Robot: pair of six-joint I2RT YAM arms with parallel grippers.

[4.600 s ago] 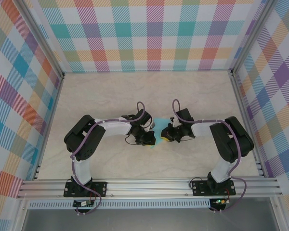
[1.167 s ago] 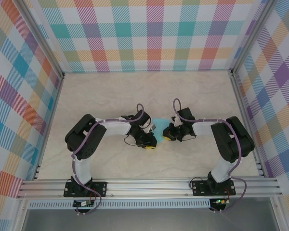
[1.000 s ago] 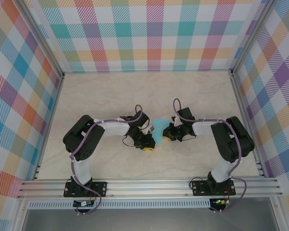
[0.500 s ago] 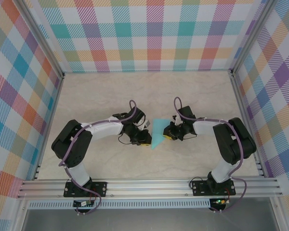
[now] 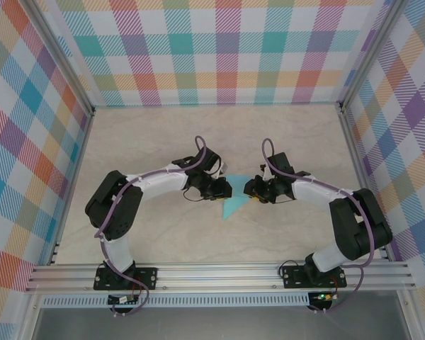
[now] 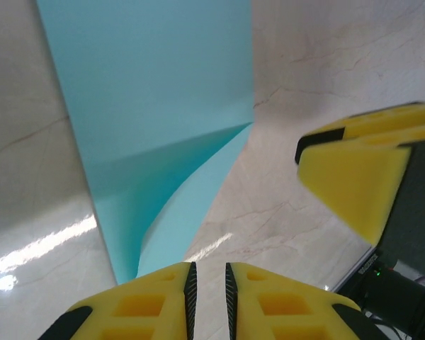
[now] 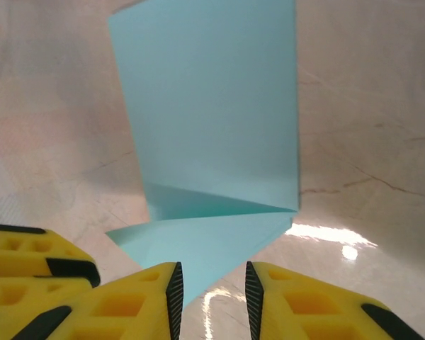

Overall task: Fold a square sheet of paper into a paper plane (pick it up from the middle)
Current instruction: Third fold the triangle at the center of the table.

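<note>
Thin square sheet of paper [image 5: 232,205], table centre: plain light turquoise, darker along fold shadow. Smooth marbled tabletop [image 5: 163,134]: cream, faint grey veins. Fabric-look walls [image 5: 219,49] at 9, 12, 3 o'clock: pastel plaid of orange, teal, purple, yellow. Foam-padded left gripper [image 6: 207,273], right gripper [image 7: 212,276]: yellow, black trim.

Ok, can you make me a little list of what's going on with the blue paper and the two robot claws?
paper: light turquoise sheet of paper, on the table between the two arms
fold state: one flap creased over, not a plane yet
left gripper: jaws almost closed, raised above the paper's left edge
right gripper: jaws a little apart, folded corner down behind the left finger
</note>
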